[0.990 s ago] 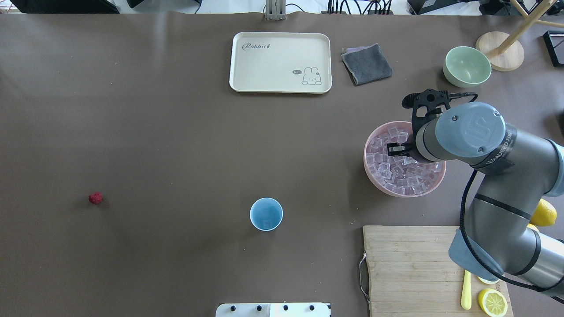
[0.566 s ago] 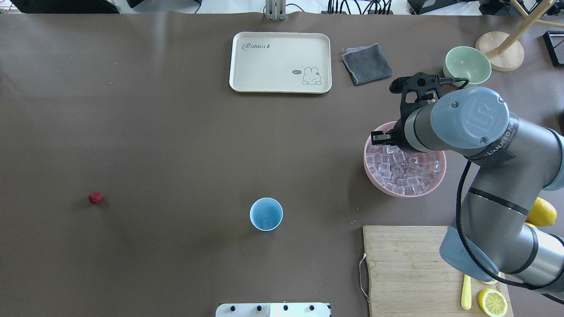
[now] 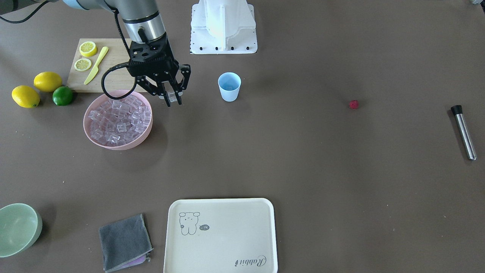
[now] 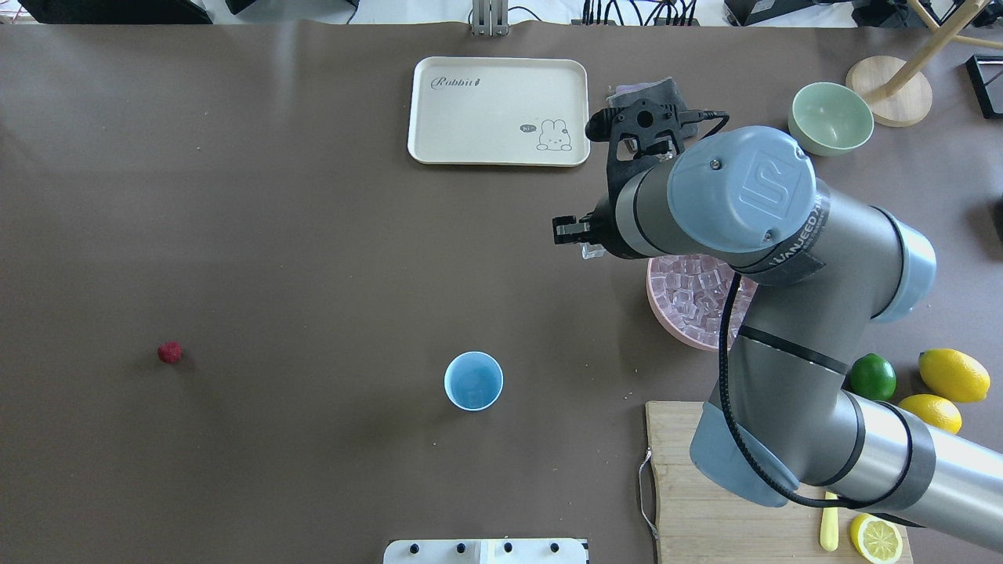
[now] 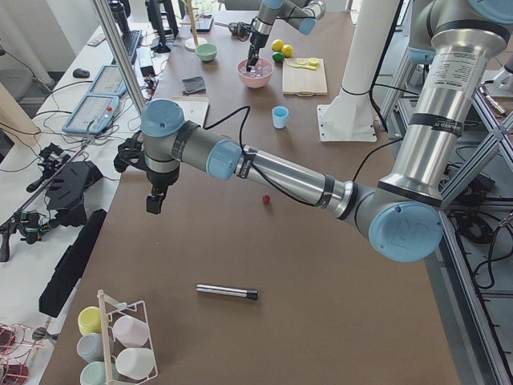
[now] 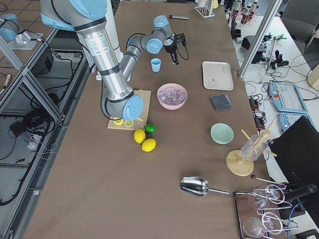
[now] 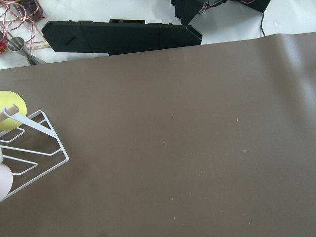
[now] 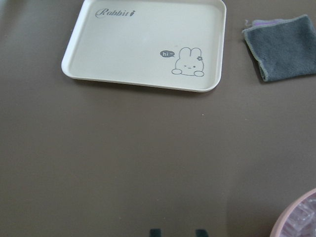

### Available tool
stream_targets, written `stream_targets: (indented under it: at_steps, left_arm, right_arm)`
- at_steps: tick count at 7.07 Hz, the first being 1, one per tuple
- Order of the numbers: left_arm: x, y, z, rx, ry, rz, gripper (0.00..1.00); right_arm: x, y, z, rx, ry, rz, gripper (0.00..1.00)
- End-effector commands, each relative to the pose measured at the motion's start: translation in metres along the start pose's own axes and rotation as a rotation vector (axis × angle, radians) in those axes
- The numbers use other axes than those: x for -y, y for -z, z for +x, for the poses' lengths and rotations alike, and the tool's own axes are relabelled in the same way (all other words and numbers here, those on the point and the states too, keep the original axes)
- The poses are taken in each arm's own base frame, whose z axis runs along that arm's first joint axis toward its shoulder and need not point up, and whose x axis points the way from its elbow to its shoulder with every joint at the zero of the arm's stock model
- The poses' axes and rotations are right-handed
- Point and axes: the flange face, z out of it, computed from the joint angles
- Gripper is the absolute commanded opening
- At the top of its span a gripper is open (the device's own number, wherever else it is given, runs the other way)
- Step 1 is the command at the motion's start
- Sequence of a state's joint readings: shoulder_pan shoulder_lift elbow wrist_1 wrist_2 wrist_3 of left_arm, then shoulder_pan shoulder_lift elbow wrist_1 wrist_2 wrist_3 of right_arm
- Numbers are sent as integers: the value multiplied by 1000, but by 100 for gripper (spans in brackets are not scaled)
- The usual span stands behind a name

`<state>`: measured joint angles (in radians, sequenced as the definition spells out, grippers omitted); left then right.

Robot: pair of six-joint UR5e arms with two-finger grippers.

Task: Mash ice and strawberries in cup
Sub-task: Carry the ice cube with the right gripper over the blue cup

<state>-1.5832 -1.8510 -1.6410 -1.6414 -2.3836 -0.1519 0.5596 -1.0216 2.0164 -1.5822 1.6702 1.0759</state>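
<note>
the right gripper [image 3: 173,101], seemingly clamped on one ice cube [image 3: 172,96] just off the bowl [image 3: 118,147], has the cup [image 3: 229,86] to its left, nearer the table's robot-side edge.

The overhead view looks forward and down from behind the robot's edge of the brown matte surface [image 4: 235,196] and takes in most of it. The front-facing view looks steeply down from the opposite edge, where the cream rectangular tray with a rabbit drawing [image 3: 221,235] lies nearest. Both share the small light blue plastic cup [image 4: 473,381]. The two side views look along the surface from high beyond its ends. The left wrist view sits close above the left end by a white wire rack [image 7: 29,143], also seen from the left side. The right wrist view looks closely at the tray and a grey folded cloth [image 8: 281,47].
</note>
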Motion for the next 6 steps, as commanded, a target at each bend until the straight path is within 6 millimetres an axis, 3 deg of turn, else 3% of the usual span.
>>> stream_targets:
  at_steps: [1,3,6]
  left_arm:
    - [-1,-2,-2,0,4,-4,99]
    - [-1,-2,-2,0,4,-4,99]
    - [-1,-4,-5,1,9,-9,99]
  right_arm:
    - [-28,2,-47,50,50,-1,0]
    - [-58,-8,-79,118,97,5,0]
    - [-82,-35,-92,120,126,5,0]
